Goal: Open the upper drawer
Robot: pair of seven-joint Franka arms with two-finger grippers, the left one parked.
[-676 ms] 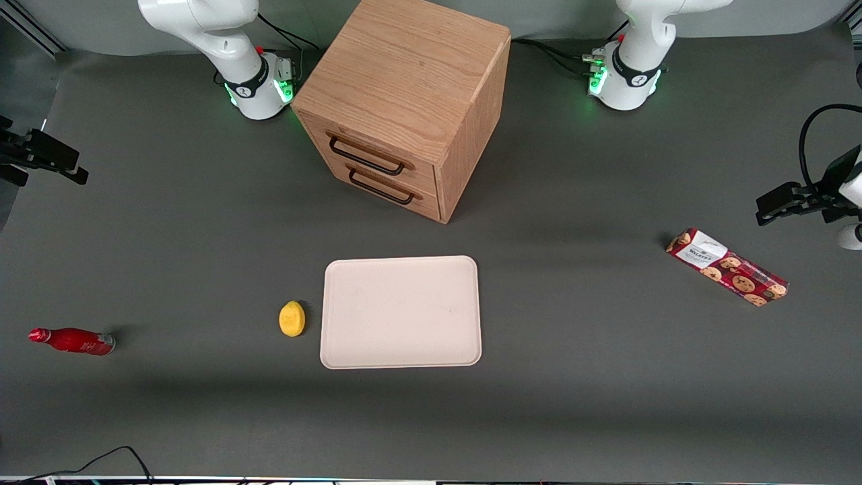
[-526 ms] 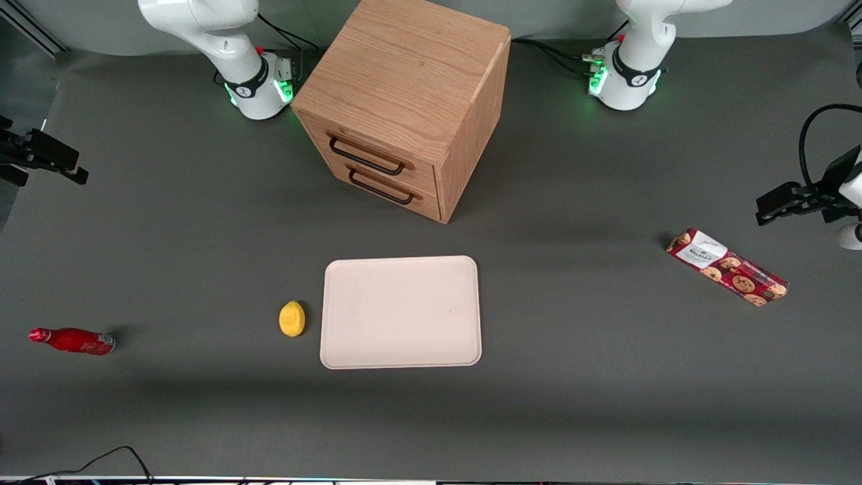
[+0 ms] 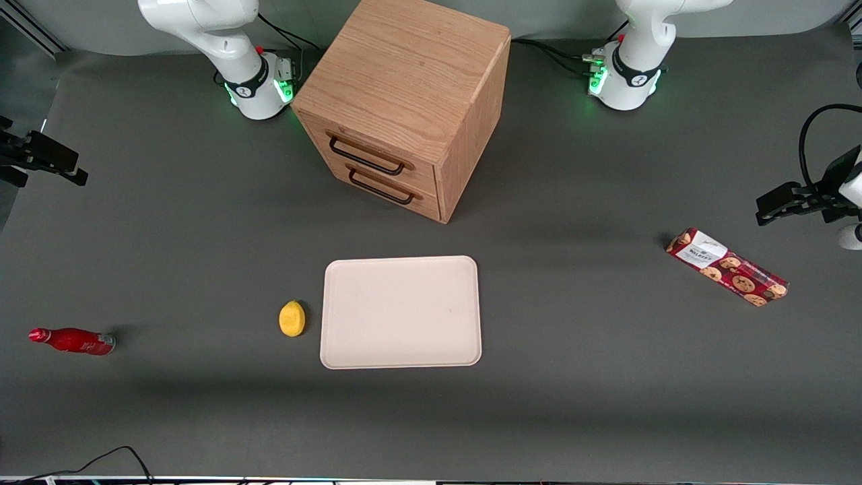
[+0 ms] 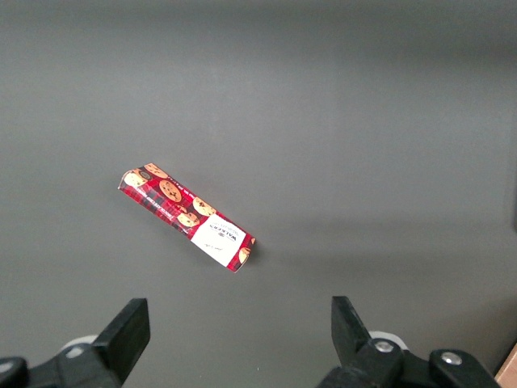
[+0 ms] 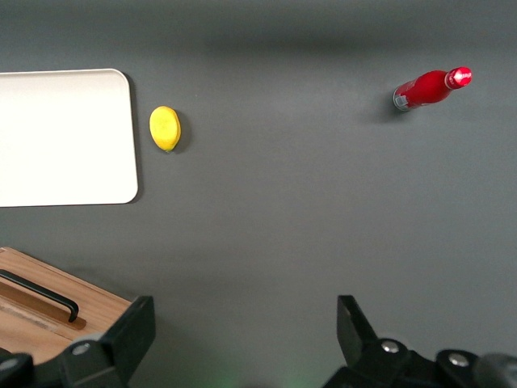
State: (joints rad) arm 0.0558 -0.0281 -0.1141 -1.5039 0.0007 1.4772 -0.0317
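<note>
The oak cabinet [image 3: 404, 74] stands between the two arm bases, its front turned toward the working arm's end of the table. The upper drawer [image 3: 377, 143] is shut, its dark bar handle [image 3: 367, 156] above the lower drawer's matching handle [image 3: 380, 188]. My right gripper [image 3: 47, 160] hangs high near the working arm's end of the table, well away from the cabinet. In the right wrist view the gripper [image 5: 245, 323] is open and empty over bare mat, with a cabinet corner [image 5: 73, 311] and one dark handle [image 5: 40, 295] beside it.
A cream tray [image 3: 401, 311] lies nearer the front camera than the cabinet, with a yellow lemon [image 3: 291, 318] beside it. A red bottle [image 3: 73, 341] lies toward the working arm's end. A cookie box [image 3: 727, 267] lies toward the parked arm's end.
</note>
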